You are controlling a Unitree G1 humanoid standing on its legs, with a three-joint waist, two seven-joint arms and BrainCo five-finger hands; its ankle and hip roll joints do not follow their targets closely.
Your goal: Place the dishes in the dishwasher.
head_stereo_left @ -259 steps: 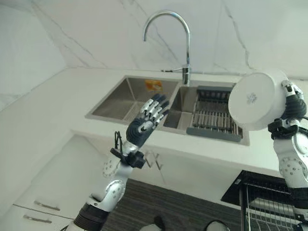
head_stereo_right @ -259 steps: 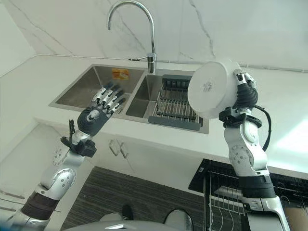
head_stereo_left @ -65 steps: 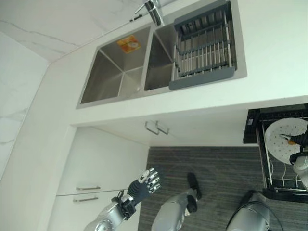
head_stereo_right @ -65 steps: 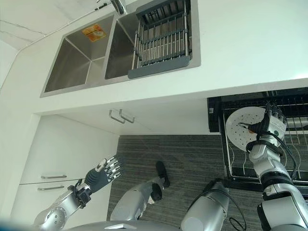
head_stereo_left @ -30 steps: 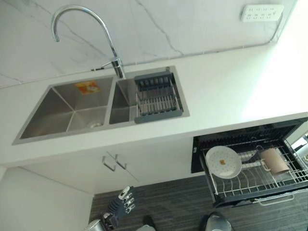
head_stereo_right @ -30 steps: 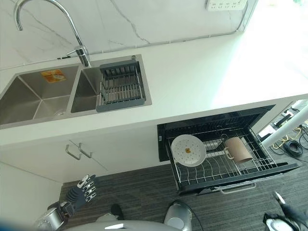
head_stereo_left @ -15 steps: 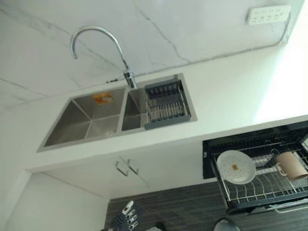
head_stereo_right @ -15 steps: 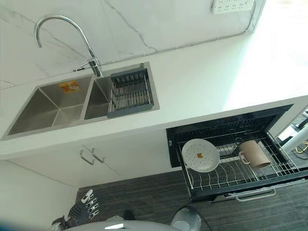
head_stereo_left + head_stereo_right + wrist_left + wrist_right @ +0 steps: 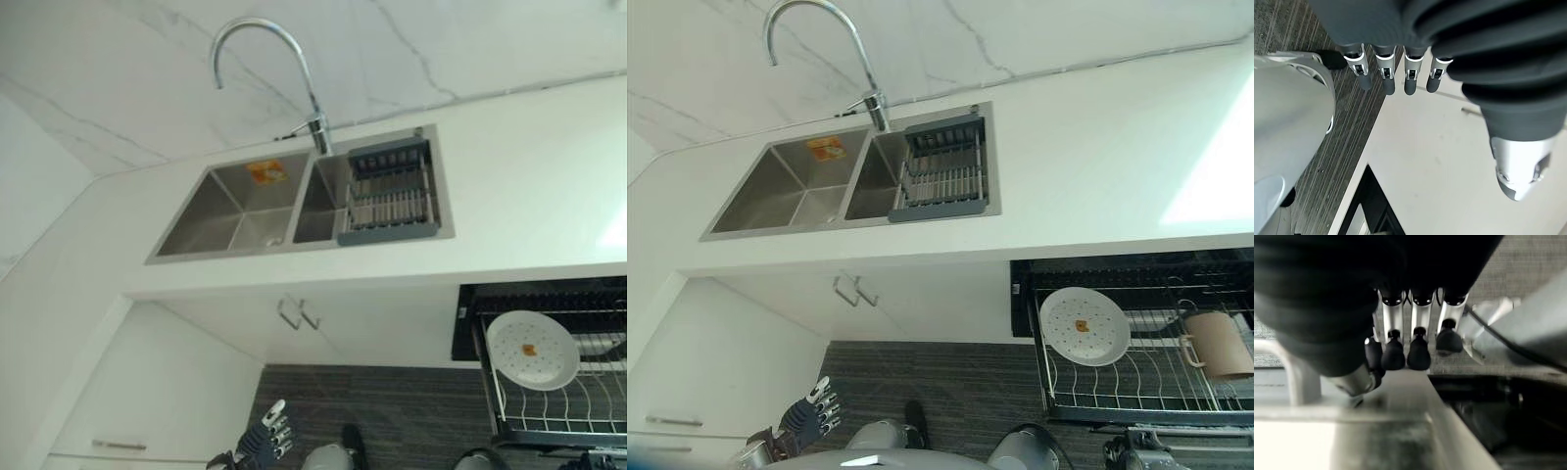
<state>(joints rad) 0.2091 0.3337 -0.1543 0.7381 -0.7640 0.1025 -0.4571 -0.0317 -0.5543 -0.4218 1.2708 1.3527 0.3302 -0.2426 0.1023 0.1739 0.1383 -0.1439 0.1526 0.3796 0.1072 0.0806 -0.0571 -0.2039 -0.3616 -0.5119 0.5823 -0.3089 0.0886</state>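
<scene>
Left hand (image 9: pixel 813 409) low at seven o'clock, fingers straight and apart, holding nothing, right hand (image 9: pixel 1405 350) fingers curled closed at the rack's front handle, plate (image 9: pixel 1085 326) flat in rack (image 9: pixel 1136 392) at four o'clock, mug (image 9: pixel 1219 345) beside it.

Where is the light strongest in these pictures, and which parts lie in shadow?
Right eye view: strong glare on the countertop at its right end, above the dishwasher rack; the cabinet front under the counter's edge lies in soft shadow. Right wrist view: the right hand is dark, in shadow.
</scene>
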